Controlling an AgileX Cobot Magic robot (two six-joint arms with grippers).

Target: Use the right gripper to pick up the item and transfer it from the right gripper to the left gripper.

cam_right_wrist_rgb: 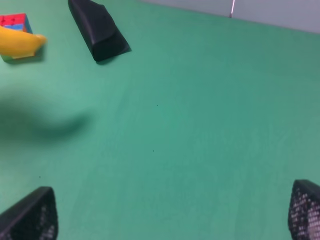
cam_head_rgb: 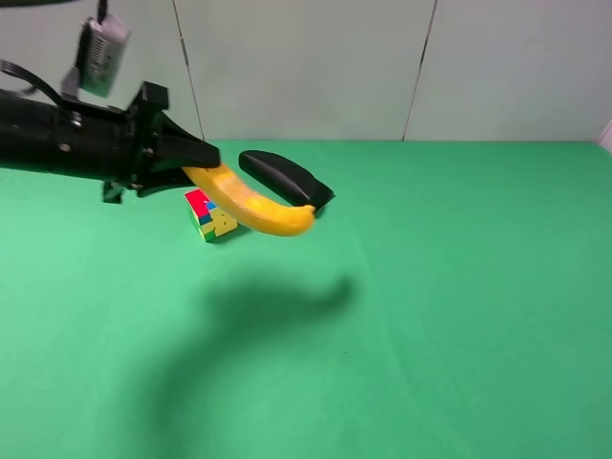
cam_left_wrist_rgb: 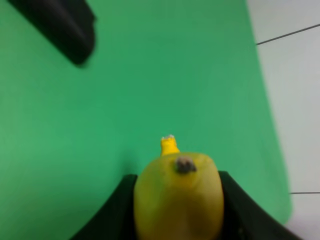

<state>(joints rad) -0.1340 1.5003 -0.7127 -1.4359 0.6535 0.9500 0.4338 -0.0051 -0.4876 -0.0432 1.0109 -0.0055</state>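
Note:
The yellow banana (cam_head_rgb: 253, 203) hangs in the air over the green table, held at one end by my left gripper (cam_head_rgb: 206, 163), which is shut on it. In the left wrist view the banana (cam_left_wrist_rgb: 179, 200) fills the space between the black fingers (cam_left_wrist_rgb: 107, 217), its dark-tipped end facing the camera. My right gripper (cam_right_wrist_rgb: 167, 212) is open and empty, its two fingers (cam_right_wrist_rgb: 30, 217) wide apart, well clear of the banana (cam_right_wrist_rgb: 20, 42). The right arm does not show in the exterior view.
A multicoloured puzzle cube (cam_head_rgb: 210, 215) sits on the green cloth (cam_head_rgb: 430, 306) just under the banana. A long black case (cam_head_rgb: 285, 177) lies behind it. The banana and arm cast a shadow (cam_head_rgb: 258, 306) on the cloth.

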